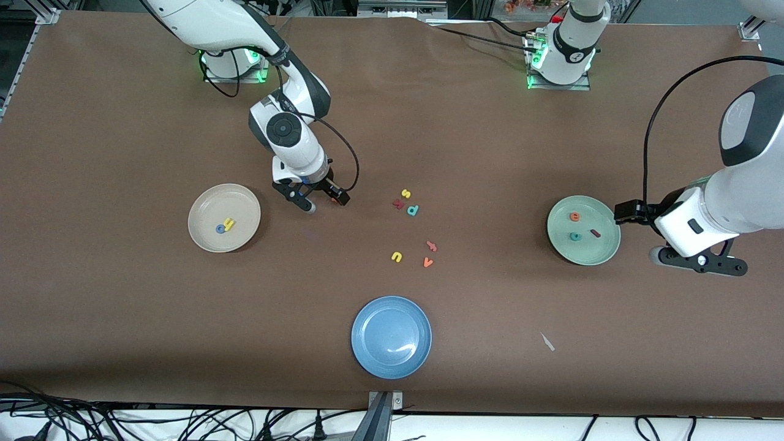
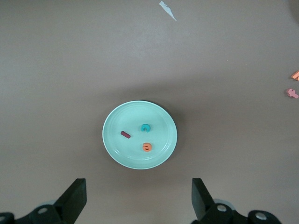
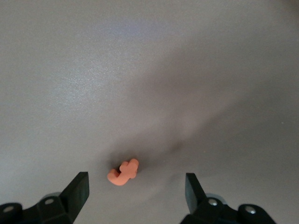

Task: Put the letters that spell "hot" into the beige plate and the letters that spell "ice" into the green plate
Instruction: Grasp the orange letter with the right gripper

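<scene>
- right gripper (image 3: 135, 191) low over the table, jaws spread wide around the orange t (image 3: 124, 171), not touching it.
- left gripper (image 2: 139, 198) spread, empty, waiting beside the green plate (image 2: 114, 144).

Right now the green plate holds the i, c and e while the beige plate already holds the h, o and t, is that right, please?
Not quite: the front view shows the beige plate holding only the yellow h and blue o. The orange t lies on the table between the right gripper's open fingers. The green plate is right.
</scene>
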You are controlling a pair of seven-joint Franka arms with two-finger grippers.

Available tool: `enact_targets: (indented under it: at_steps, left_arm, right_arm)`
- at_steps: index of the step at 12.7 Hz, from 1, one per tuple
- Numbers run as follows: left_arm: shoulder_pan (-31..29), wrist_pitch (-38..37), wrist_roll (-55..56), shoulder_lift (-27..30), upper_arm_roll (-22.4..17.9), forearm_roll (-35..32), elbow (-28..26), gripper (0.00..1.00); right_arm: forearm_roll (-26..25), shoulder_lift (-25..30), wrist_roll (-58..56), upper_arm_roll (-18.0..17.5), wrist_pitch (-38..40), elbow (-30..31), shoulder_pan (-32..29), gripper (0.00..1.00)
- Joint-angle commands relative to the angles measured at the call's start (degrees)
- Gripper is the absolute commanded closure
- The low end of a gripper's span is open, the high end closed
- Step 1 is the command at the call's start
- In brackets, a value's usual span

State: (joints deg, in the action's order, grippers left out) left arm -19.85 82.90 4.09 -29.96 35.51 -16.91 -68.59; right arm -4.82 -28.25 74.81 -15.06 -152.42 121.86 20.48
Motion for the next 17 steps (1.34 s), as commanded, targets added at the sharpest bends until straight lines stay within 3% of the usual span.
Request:
enact_targets:
  at_steps: [1,7,11,13,15,17]
  left_arm:
    - [-0.6,-0.7,-0.9,0.3,0.4,0.8,0.0,0.01]
    - [-0.9,-0.7,-0.9,0.3,0.3,0.9,-0.2,0.01]
    - [-0.9,-0.7,-1.0,0.3,0.4,0.9,-0.3,0.01]
    - [-1.0,-0.7,-0.9,0.3,0.4,0.9,-0.3,0.01]
    - [-1.0,-0.7,-0.9,0.3,0.4,0.9,-0.3,0.01]
    - [-0.9,-0.7,-0.9,0.3,0.4,1.0,-0.3,0.01]
  right_arm:
    - [-0.6,-2.8,1.0,0.4,-3.1,-0.2,1.0,0.11]
    - [-1.9,-3.7,1.7,0.4,-3.8,-1.4,1.2,0.38]
    - [-2.0,-3.1,1.7,0.4,-3.5,-1.4,1.2,0.47]
    - [-2.5,-3.1,1.7,0.4,-3.5,-1.4,1.1,0.61]
    - [-2.6,-3.1,1.7,0.4,-3.5,-1.4,1.1,0.82]
    - [-2.7,-2.7,1.7,0.5,-3.5,-1.2,1.1,0.9]
